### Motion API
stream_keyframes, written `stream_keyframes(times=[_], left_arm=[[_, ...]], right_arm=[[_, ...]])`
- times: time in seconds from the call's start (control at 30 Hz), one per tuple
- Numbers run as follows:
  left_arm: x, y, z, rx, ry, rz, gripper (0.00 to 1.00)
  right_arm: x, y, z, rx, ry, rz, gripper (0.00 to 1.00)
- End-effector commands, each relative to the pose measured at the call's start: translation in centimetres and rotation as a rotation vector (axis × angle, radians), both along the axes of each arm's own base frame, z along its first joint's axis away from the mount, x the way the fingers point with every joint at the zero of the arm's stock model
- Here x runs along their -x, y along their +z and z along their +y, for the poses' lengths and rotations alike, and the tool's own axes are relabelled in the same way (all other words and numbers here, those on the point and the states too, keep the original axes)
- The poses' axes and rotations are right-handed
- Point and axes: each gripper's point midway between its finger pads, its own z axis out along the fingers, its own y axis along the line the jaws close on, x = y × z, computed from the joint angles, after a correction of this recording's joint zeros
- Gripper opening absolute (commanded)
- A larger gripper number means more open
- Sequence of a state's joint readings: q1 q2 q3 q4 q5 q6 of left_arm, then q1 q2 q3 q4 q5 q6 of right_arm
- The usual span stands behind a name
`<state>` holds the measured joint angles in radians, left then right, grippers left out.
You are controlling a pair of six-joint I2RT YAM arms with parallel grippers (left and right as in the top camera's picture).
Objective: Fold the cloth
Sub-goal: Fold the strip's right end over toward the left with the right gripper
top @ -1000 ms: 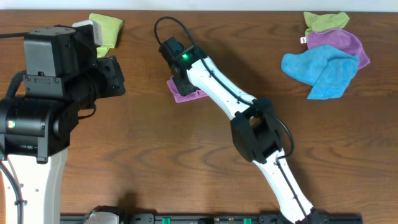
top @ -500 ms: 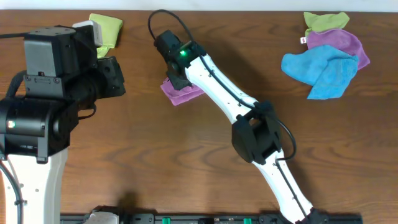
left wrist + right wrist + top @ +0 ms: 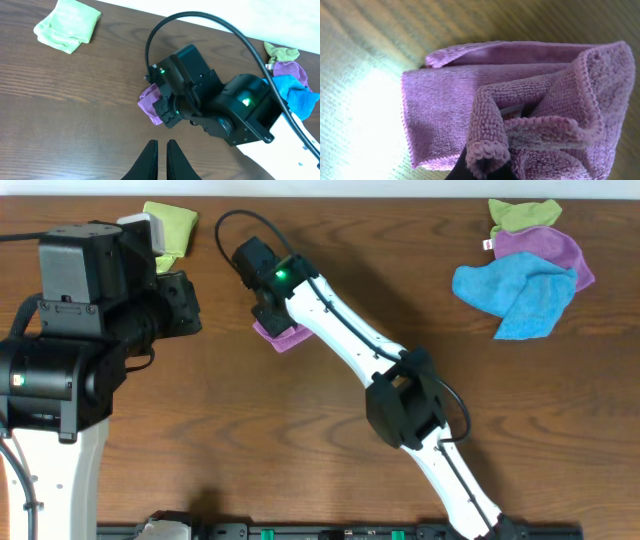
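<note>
The cloth (image 3: 285, 335) is a small folded orchid-purple bundle on the table's upper middle, mostly under my right wrist. It also shows in the left wrist view (image 3: 149, 102) and fills the right wrist view (image 3: 470, 110), its edges bunched over the fingers. My right gripper (image 3: 268, 315) is shut on the cloth's folded edge (image 3: 487, 155). My left gripper (image 3: 162, 150) is slightly open and empty, hovering over bare wood left of the cloth; the overhead view hides its fingers under the left arm (image 3: 175, 305).
A folded green cloth (image 3: 170, 225) lies at the far left back, also in the left wrist view (image 3: 67, 27). At the back right lie a green cloth (image 3: 522, 215), another purple cloth (image 3: 545, 248) and a bright blue cloth (image 3: 515, 290).
My right gripper has moved left and slightly to the front, dragging the purple cloth with it. The left arm has not moved.
</note>
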<state>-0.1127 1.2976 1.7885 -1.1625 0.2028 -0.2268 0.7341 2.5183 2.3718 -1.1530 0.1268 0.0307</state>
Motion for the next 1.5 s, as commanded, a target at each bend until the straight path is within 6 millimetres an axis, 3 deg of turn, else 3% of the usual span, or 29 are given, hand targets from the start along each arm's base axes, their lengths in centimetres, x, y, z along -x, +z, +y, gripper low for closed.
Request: stream_keyframes(times=[0.0,0.2,0.23,0.3,0.4,0.57,0.63,0.87,1.13,1.47], left_arm=[[0.1,0.4,0.1,-0.017,-0.016,-0.017,0.09],[0.1,0.4,0.1,-0.017,-0.016,-0.017,0.09],[0.1,0.4,0.1,-0.017,-0.016,-0.017,0.09],[0.1,0.4,0.1,-0.017,-0.016,-0.018,0.11],[-0.1,0.6,0.1,-0.018,-0.014,-0.029,0.11],[-0.4,1.0,0.1,-0.017,-0.013,-0.051,0.12],[-0.5,1.1,0.1,-0.018,-0.015,-0.056,0.12],[-0.6,1.1,0.1,-0.018,-0.015,-0.06,0.12],[-0.7,1.1,0.5,-0.037,0.007,-0.063,0.12],[-0.7,1.1,0.5,-0.036,0.007,-0.063,0.12]], right_arm=[[0.8,-0.3,0.6,0.031,0.093,0.003,0.01],[1.2,-0.5,0.5,0.039,0.108,0.017,0.01],[1.4,-0.6,0.6,0.034,0.114,0.027,0.1],[2.4,-0.9,1.3,-0.001,0.158,0.073,0.54],[3.9,-0.9,2.8,-0.088,0.211,0.147,0.62],[4.3,-0.7,3.3,-0.131,0.22,0.178,0.62],[3.8,-0.3,3.0,-0.126,0.211,0.162,0.57],[0.8,0.5,-0.2,0.046,0.14,0.008,0.57],[-0.9,1.0,-2.3,0.154,0.085,-0.075,0.51],[-1.1,0.4,-3.6,0.168,0.069,-0.048,0.4]])
